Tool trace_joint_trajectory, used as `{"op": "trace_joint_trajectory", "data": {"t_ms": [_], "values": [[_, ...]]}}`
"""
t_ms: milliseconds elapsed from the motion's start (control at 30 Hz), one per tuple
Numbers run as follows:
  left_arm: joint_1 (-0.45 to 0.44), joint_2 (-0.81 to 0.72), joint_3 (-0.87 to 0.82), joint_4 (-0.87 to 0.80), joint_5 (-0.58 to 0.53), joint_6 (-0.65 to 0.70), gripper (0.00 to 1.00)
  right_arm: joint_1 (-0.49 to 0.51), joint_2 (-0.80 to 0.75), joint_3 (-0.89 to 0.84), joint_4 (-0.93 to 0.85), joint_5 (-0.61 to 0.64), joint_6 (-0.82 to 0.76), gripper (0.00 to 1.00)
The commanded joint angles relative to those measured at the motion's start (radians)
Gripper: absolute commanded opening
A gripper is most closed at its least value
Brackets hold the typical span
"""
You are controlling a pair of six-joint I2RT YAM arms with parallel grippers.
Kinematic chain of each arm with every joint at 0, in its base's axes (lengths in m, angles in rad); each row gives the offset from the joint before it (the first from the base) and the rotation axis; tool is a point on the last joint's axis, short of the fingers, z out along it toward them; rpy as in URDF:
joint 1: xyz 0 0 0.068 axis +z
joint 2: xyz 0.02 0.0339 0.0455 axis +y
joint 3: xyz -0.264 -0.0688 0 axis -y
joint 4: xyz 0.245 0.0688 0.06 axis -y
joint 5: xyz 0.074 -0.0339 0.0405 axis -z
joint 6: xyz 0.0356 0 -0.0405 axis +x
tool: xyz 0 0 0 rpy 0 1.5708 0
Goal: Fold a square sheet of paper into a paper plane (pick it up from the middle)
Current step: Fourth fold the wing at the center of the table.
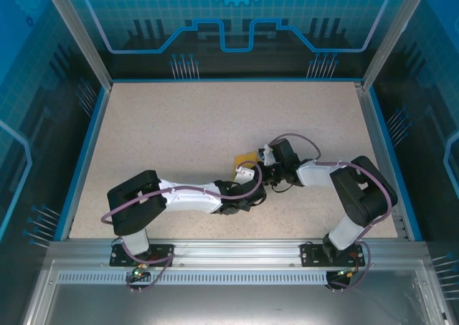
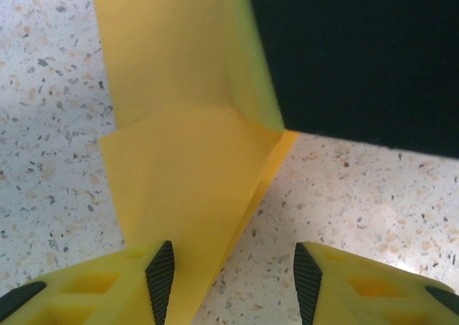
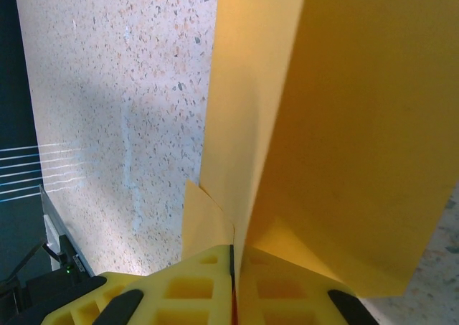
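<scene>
The square sheet of paper, orange-yellow and partly folded, is held near the table's middle between my two grippers. My right gripper is shut on a folded edge of the sheet, and two layers fan upward from the pinched jaws. My left gripper is open. A lower flap of the paper lies against its left finger pad, while bare table shows between the flap and the right pad. In the top view, the left gripper sits just below the sheet and the right gripper at its right.
The speckled tabletop extends far and left of the grippers, bounded by a blue rim and metal frame posts. The dark body of the right arm stands in front of the paper in the left wrist view.
</scene>
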Motion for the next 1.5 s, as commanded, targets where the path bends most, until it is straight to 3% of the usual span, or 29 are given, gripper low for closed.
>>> {"op": "trace_joint_trajectory", "data": {"t_ms": [0, 800, 1467], "values": [[-0.006, 0.016, 0.026, -0.03, -0.076, -0.014, 0.5, 0.014, -0.024, 0.024, -0.03, -0.023, 0.006, 0.07], [-0.007, 0.047, 0.041, -0.064, -0.104, -0.044, 0.33, 0.014, -0.03, 0.029, -0.049, -0.017, 0.007, 0.08], [-0.007, 0.075, 0.058, -0.086, -0.099, -0.062, 0.12, 0.013, -0.039, 0.032, -0.068, -0.006, -0.001, 0.1]]}}
